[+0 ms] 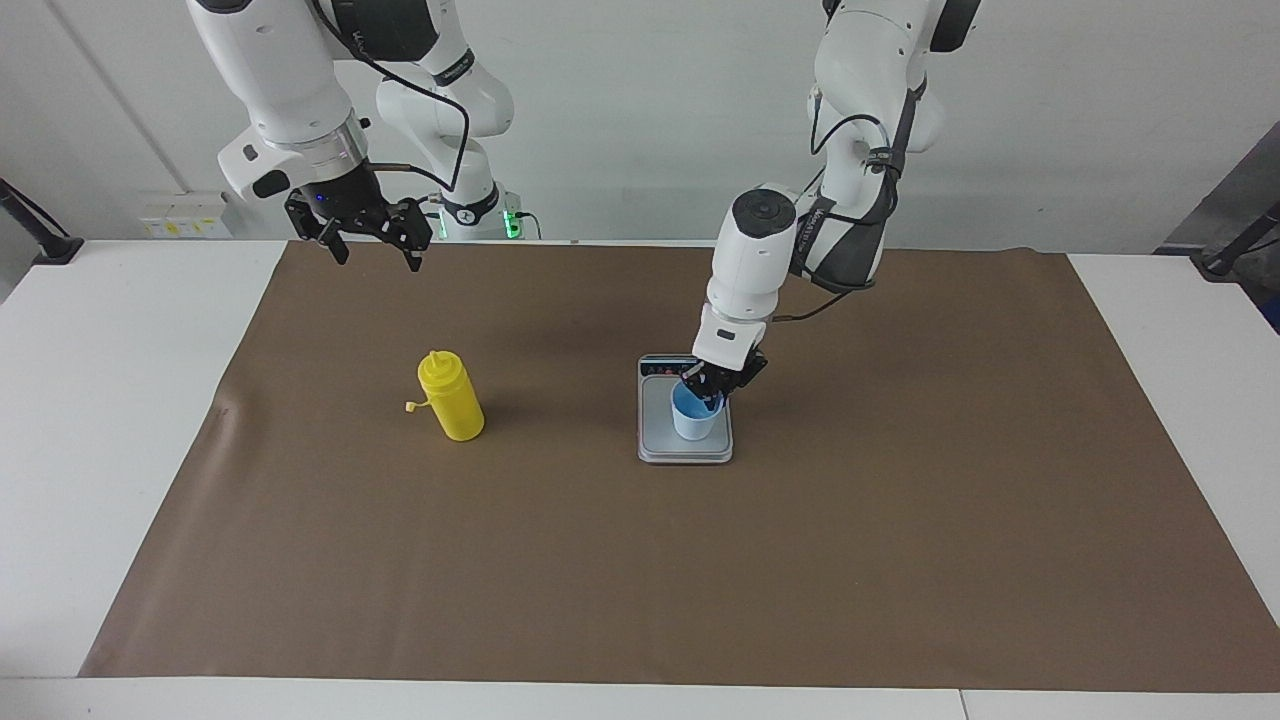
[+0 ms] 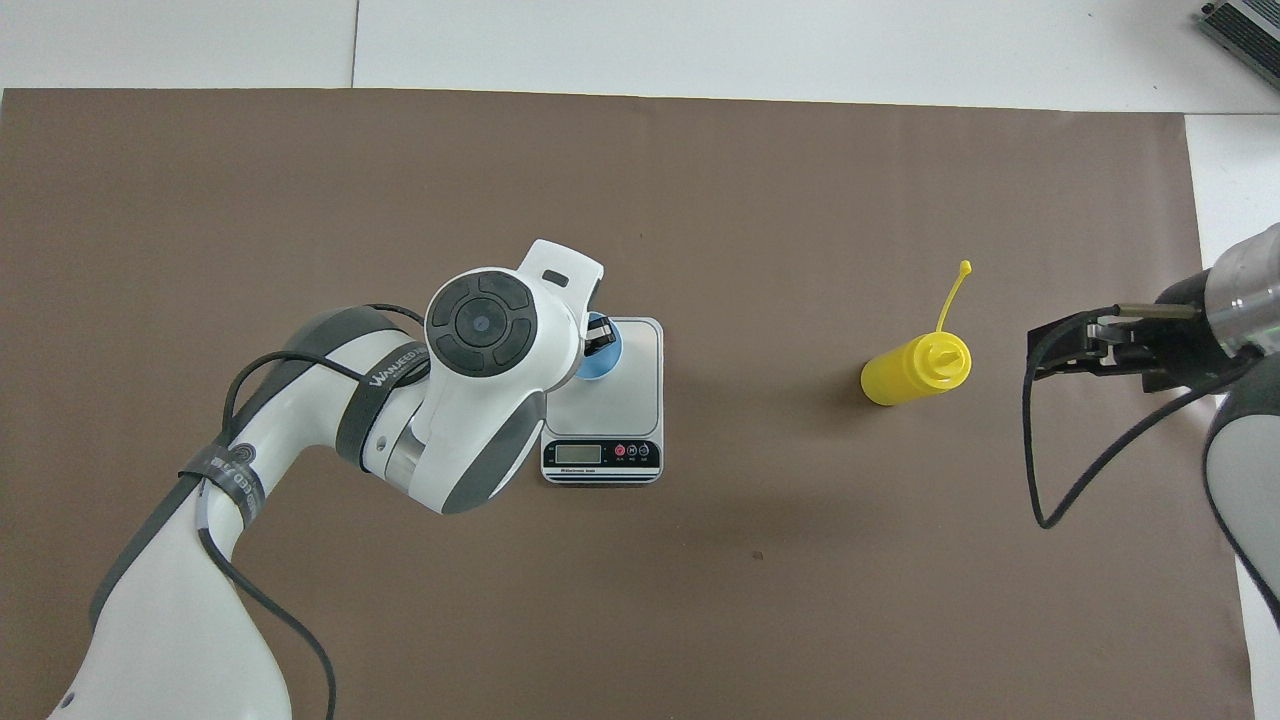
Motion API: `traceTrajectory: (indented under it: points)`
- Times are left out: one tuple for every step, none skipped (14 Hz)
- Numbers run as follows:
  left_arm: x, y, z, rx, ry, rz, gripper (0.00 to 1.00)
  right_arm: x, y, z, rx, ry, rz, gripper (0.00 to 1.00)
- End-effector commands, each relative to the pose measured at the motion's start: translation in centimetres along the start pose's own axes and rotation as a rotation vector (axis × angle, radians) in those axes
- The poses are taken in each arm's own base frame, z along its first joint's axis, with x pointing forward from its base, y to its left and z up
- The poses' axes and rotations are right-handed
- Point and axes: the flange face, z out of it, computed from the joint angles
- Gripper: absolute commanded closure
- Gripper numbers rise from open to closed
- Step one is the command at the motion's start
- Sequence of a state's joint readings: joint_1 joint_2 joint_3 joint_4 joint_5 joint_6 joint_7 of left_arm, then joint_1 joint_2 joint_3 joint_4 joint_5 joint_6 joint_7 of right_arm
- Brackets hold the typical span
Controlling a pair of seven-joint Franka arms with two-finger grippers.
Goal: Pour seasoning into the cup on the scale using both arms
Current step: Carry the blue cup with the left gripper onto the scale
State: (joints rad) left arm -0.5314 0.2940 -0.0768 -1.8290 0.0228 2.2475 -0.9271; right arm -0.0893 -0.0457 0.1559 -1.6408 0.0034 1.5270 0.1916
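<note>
The left claw point(image 1: 712, 389) is down at the cup point(image 1: 694, 417), its fingers closed on the rim. The cup stands on the scale point(image 1: 660, 440). The seasoning point(image 1: 450, 398) stands upright toward the right arm's end. The right claw point(image 1: 372, 240) waits high, fingers apart.

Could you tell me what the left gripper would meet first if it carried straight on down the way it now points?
Most likely the small light-blue tapered cup on the flat silver-grey scale: the left gripper is already at its rim, so any contact would come there, then the weighing plate.
</note>
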Motion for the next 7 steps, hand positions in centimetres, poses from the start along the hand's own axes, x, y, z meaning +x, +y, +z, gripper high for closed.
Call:
traceTrajectory:
  points:
    - [0.6,-0.3,-2.0,0.011,0.027,-0.002,0.00,-0.5,0.5,-0.1,0.003,0.000,-0.014,0.00]
    - [0.7,-0.6,-3.1,0.024,0.020,0.011,0.00,-0.5,0.4,-0.1,0.003,0.000,-0.016,0.00]
    - [1.1,-1.2,-5.1,0.023,0.030,0.024,0.00,-0.6,0.4,0.0,0.003,-0.003,-0.016,0.00]
    - [1.7,-2.2,-7.0,0.018,0.040,0.057,0.00,-0.7,0.4,0.0,0.001,-0.009,-0.017,0.00]
    - [3.2,-4.0,-7.9,0.029,0.038,0.075,0.00,-0.7,0.5,0.0,0.001,-0.009,-0.016,0.00]
    - [4.2,-5.1,-8.5,0.034,0.038,0.104,0.00,-0.6,0.4,0.0,0.002,-0.009,-0.017,0.00]
    - [5.4,-6.5,-9.4,0.032,0.048,0.115,0.00,-0.7,0.4,-0.1,0.002,-0.008,-0.017,0.00]
